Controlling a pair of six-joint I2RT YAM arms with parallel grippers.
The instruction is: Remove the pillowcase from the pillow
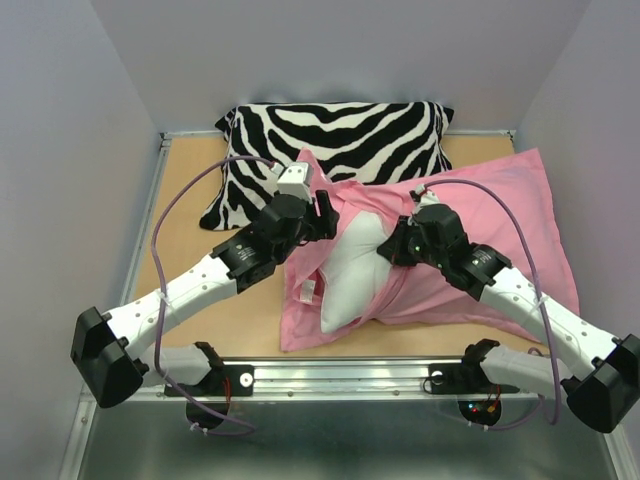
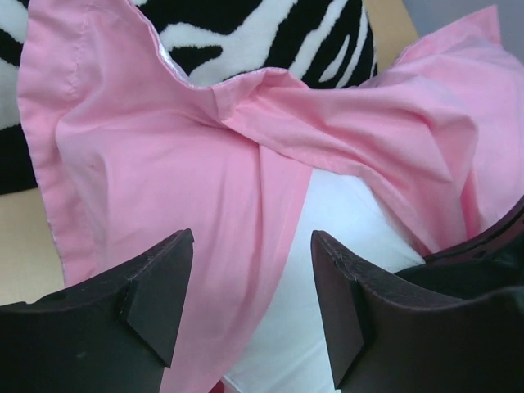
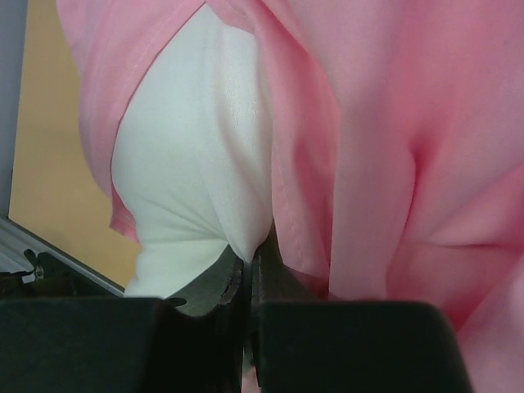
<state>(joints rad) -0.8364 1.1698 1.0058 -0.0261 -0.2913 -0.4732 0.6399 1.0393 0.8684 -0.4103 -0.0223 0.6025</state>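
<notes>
Now your left gripper (image 2: pixel 252 282) hangs open, empty, over the pillowcase (image 2: pixel 155 164); your right gripper (image 3: pixel 248 274) is pinched shut on the pillow (image 3: pixel 188 164) bulging half out. Close the left too deep and you'll likely snag pillow too, dragging both.

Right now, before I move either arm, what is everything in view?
pillowcase: one, pink, mid-table towards the right, its near-left end open
pillow: one, white, sticking out of that opening
cushion: one, black-and-white zebra stripes, far edge, under the pillowcase's far corner
table: one, tan wood, beneath everything
left claw: one, black, open over the pillowcase's edge
right claw: one, black, shut on the pillow
</notes>
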